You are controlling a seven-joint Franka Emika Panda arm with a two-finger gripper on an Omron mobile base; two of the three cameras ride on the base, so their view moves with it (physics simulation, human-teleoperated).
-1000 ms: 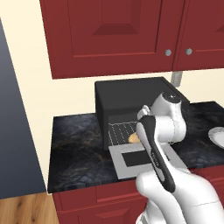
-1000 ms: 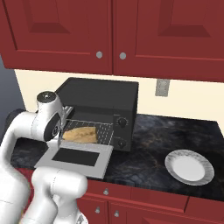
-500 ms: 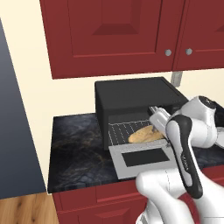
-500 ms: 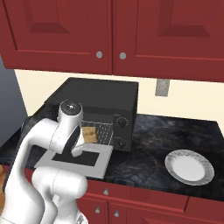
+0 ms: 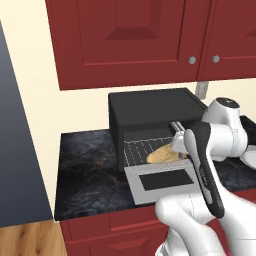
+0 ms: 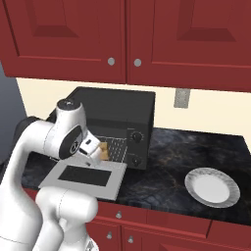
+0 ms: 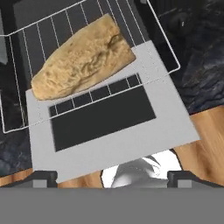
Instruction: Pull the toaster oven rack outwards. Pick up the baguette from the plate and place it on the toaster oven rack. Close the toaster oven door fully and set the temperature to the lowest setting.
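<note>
Baguette [image 7: 83, 59] lying on the pulled-out toaster oven rack [image 7: 155, 30] over the dropped toaster oven door [image 7: 113, 135], pincer [image 7: 111, 177] spread and empty above; risk judged: rack left protruding, blocking the door on closing and jolting the loaf.

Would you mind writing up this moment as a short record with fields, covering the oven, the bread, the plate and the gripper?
toaster oven: black, on the dark counter under red cabinets
toaster oven door: folded down flat, fully open
toaster oven rack: pulled out over the open door
baguette: lying on the rack, free of the gripper
plate: on the counter to the right of the oven, nothing on it
gripper: open, holding nothing, above the front edge of the door
steps left: close the door, turn the temperature knob
</note>
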